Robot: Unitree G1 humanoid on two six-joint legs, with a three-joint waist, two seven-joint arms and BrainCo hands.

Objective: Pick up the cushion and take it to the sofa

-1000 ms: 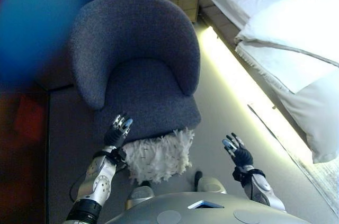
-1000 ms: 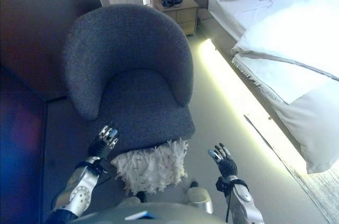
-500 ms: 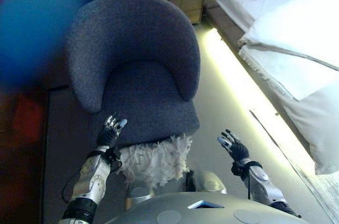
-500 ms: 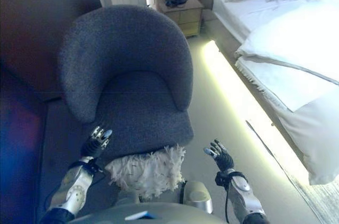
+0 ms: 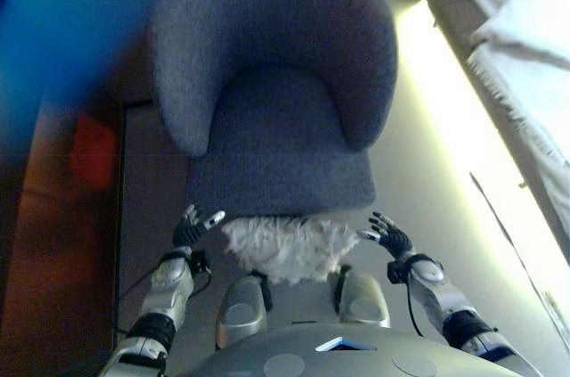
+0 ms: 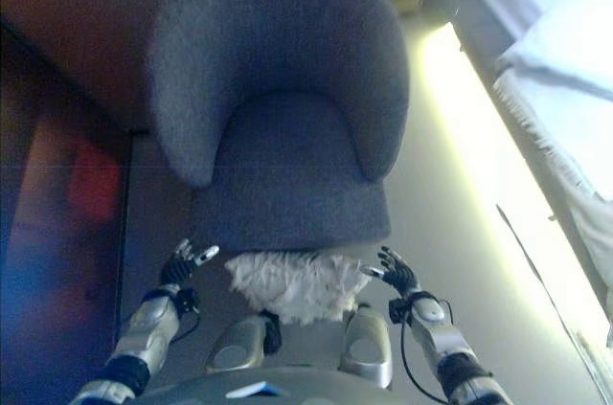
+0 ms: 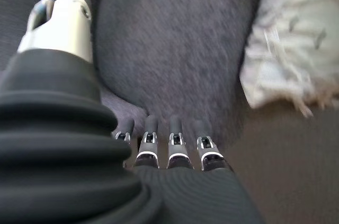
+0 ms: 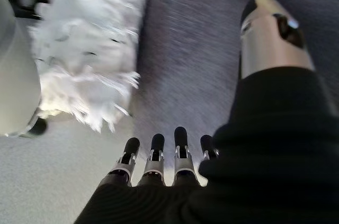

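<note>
Cushion point(image 5: 287, 248) is lying below the chair point(image 5: 280, 101); we are holding left robot hand point(image 5: 191, 227) and right robot hand point(image 5: 387, 236) open beside it; next, we judge, closing inward.

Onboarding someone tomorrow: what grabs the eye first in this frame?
The big dark grey armchair fills the middle of the head views. A shaggy white cushion lies on the floor at the foot of its seat front. The left hand and right hand flank the cushion, one on each side, fingers open and not touching it; a bright light strip runs along the bed base on the right.
</note>
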